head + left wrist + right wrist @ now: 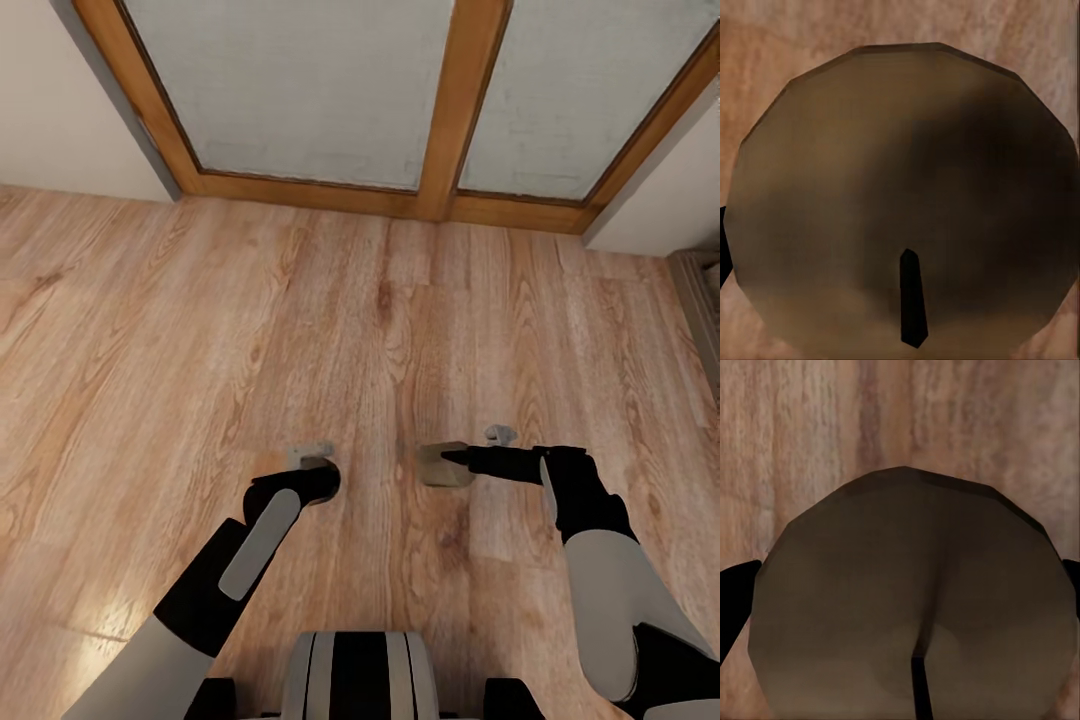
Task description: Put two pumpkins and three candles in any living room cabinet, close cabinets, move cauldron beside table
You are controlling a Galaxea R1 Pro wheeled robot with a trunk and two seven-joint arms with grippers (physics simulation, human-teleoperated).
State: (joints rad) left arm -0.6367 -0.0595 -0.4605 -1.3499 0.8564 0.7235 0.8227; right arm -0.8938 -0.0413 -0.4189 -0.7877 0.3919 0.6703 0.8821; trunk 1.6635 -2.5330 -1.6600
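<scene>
The left gripper (pixel 312 468) is clamped on a candle (pixel 310 452); the right gripper (pixel 455 462) grips another candle (pixel 444 465), held just above the floor. Each wrist view shows a faceted, matte grey-cream top with a dark wick, over grainy wooden floor (pixel 150 350) beneath.
</scene>
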